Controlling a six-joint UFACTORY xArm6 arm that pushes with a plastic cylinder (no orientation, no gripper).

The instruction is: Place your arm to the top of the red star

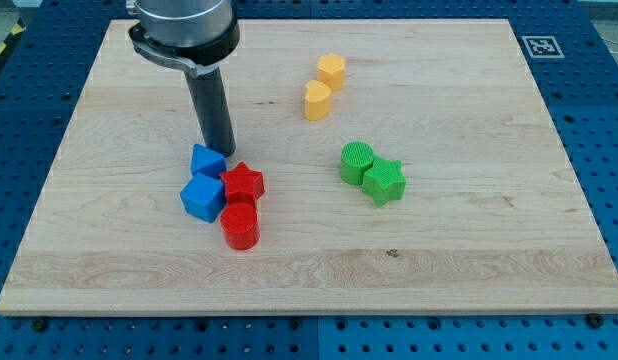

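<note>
The red star (243, 183) lies left of the board's centre, touching blue blocks (205, 180). My tip (222, 152), holding nothing, stands just above-left. It should be eased rightward, without nudging the upper blue block.

The pale wooden board (469, 250) carried two blue blocks (203, 182), a red star (243, 183) and red cylinder (240, 227); yellow blocks (324, 86) lay at one o'clock, green blocks (373, 172) at three.
</note>
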